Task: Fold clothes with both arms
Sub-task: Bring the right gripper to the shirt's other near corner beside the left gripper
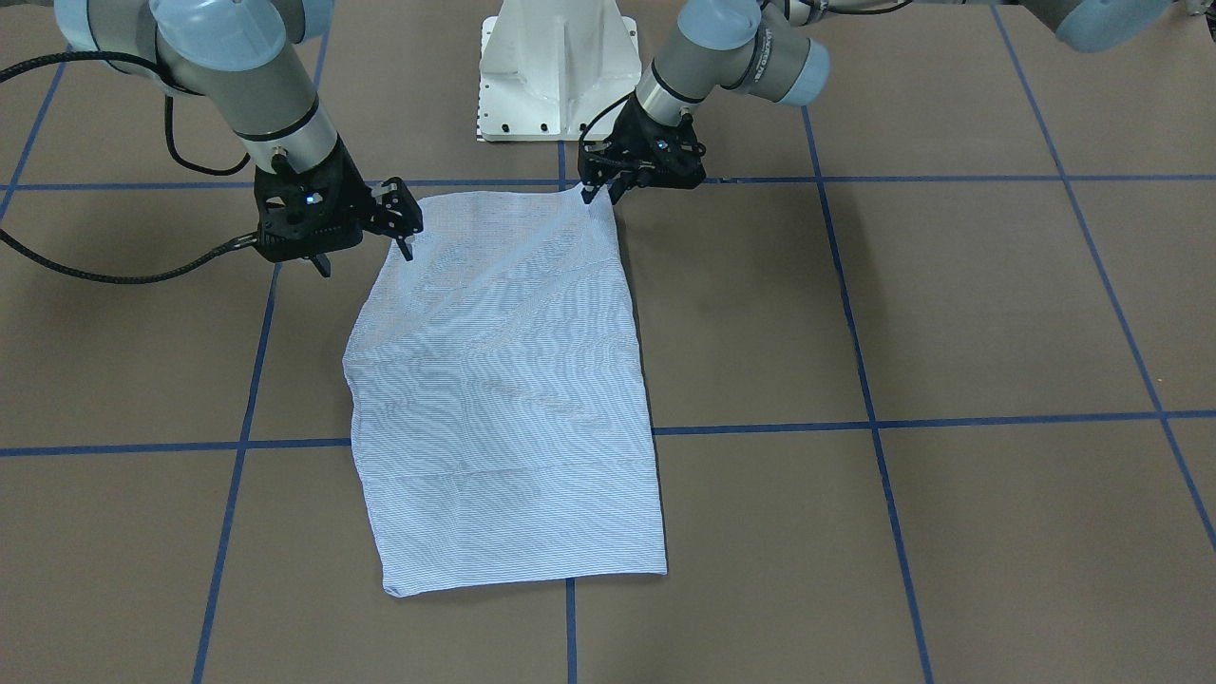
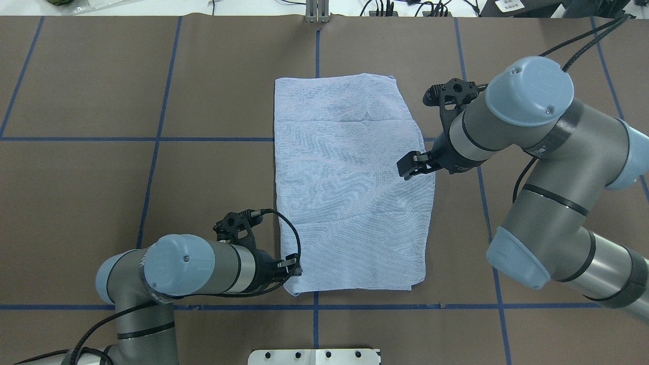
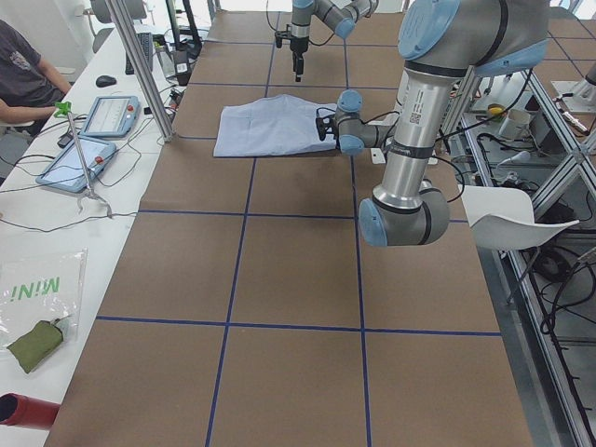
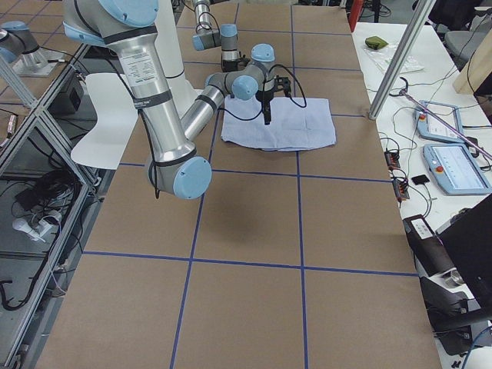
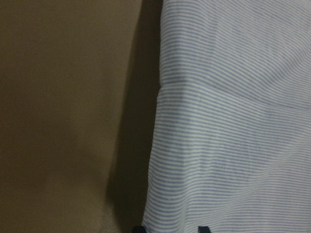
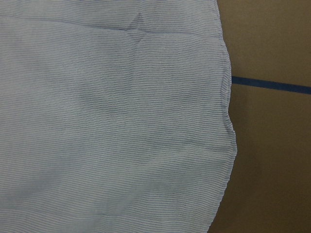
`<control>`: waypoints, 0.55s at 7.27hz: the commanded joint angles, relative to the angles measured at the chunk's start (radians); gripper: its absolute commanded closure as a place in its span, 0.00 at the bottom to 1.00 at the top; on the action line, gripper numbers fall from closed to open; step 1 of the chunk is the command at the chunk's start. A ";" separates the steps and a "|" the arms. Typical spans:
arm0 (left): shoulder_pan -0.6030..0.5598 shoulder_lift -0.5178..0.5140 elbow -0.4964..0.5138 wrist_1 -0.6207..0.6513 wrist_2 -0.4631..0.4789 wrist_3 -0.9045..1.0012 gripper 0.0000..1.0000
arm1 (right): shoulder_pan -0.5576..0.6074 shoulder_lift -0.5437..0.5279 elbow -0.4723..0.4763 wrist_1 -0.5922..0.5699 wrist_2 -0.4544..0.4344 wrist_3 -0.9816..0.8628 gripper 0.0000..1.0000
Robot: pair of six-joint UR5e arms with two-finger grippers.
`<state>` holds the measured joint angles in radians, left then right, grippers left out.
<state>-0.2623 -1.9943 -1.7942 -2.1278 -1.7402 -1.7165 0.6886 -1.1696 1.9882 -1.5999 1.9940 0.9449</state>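
Note:
The light blue-and-white striped shirt [image 2: 350, 187] lies folded into a tall rectangle in the middle of the table, also seen in the front view [image 1: 503, 389]. My left gripper [image 2: 293, 268] sits low at the shirt's corner nearest the robot, closing on that corner [image 1: 597, 190]. In the left wrist view, striped cloth [image 5: 233, 145] lies between the two fingertips at the bottom edge. My right gripper [image 2: 413, 165] hovers above the shirt's opposite long edge, open and holding nothing. The right wrist view shows only the shirt's curved edge [image 6: 228, 121] and no fingers.
The robot's white pedestal base [image 1: 559, 71] stands just behind the shirt. Blue tape lines [image 1: 874, 423] cross the brown table cover. A side bench holds tablets [image 3: 79, 163], cables and a metal post [image 3: 140, 70], with a person [image 3: 23, 70] seated beside it.

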 commanded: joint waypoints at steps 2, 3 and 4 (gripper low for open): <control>0.002 -0.001 0.001 0.005 -0.001 0.000 0.74 | 0.000 -0.001 0.001 0.000 0.000 0.000 0.00; 0.000 -0.003 -0.005 0.029 -0.004 -0.001 1.00 | 0.000 -0.001 0.001 0.000 0.000 0.000 0.00; -0.002 -0.003 -0.016 0.032 -0.010 -0.002 1.00 | 0.000 -0.001 0.001 0.000 0.000 0.002 0.00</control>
<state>-0.2622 -1.9964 -1.8000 -2.1061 -1.7445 -1.7176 0.6888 -1.1704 1.9895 -1.5999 1.9942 0.9453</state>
